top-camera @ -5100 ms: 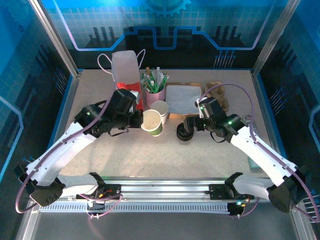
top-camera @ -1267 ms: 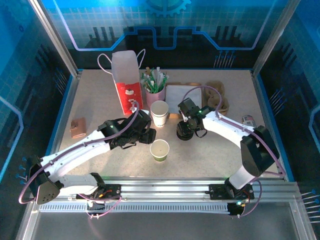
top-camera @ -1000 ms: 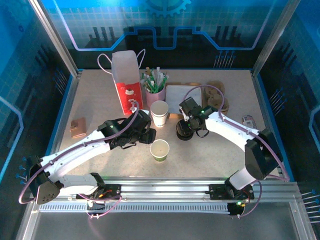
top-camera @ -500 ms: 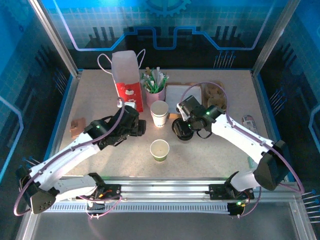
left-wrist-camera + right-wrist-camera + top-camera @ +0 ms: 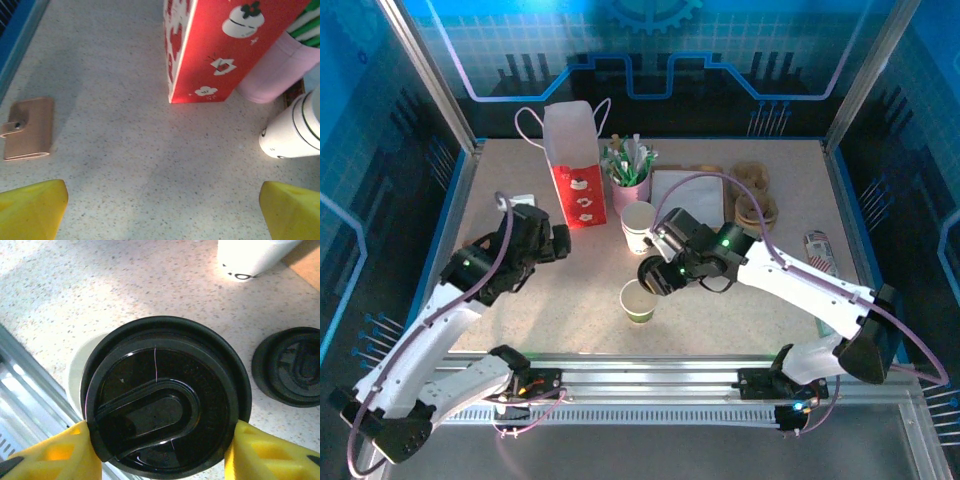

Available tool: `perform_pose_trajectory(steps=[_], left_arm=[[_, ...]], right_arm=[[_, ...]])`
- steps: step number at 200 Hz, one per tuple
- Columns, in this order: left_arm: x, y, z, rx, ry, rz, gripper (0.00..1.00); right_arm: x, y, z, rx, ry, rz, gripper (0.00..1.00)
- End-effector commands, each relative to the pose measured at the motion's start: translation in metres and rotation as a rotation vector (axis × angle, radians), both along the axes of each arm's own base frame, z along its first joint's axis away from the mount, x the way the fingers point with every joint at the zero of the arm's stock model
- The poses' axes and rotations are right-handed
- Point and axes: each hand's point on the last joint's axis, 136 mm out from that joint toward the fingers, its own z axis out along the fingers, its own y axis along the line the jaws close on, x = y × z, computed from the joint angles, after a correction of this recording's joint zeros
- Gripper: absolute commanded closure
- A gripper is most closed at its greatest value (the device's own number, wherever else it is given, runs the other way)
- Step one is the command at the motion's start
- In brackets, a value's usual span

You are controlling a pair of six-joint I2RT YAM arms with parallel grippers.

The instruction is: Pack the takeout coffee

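The takeout coffee cup [image 5: 638, 301], white paper with a green base, stands upright at the front middle of the table. My right gripper [image 5: 656, 275] is shut on a round black lid [image 5: 162, 400], which it holds flat just above the cup. The cup's white rim [image 5: 75, 382] peeks out from under the lid's left side. Yellow fingertips [image 5: 55, 452] press the lid's edge on both sides. My left gripper [image 5: 556, 245] stands open and empty off to the left, well away from the cup. In the left wrist view its fingertips [image 5: 30, 210] are spread wide over bare table.
A red-and-white paper bag [image 5: 574, 160] stands at the back, with a pink cup of sticks [image 5: 630, 180] beside it. A white cup stack [image 5: 638, 227] sits behind the coffee. Another black lid [image 5: 290, 365] lies on the table. A brown wallet [image 5: 27, 127] lies left. Napkins [image 5: 685, 195] and a cardboard carrier [image 5: 755, 205] sit back right.
My left gripper opened wide and drew back to the left, leaving the cup standing. My right gripper lifted a black lid and carried it left to above the cup.
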Motion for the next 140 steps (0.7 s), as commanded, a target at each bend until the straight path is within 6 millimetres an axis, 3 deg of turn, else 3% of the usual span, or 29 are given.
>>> perform_pose_trajectory(steps=[1,56,140], left_arm=[[-0.005,0.013,-0.006,0.041,-0.008,0.018,0.01],[-0.002,0.016,-0.02,0.037,-0.004,0.022,0.01],[-0.001,0.015,-0.023,0.022,0.007,0.02,0.01]], right_arm=[[-0.012,0.012,-0.004,-0.024,0.034,0.045,0.59],[-0.023,0.032,-0.019,-0.067,0.061,0.095,0.59],[-0.025,0.042,-0.036,-0.11,0.084,0.11,0.6]])
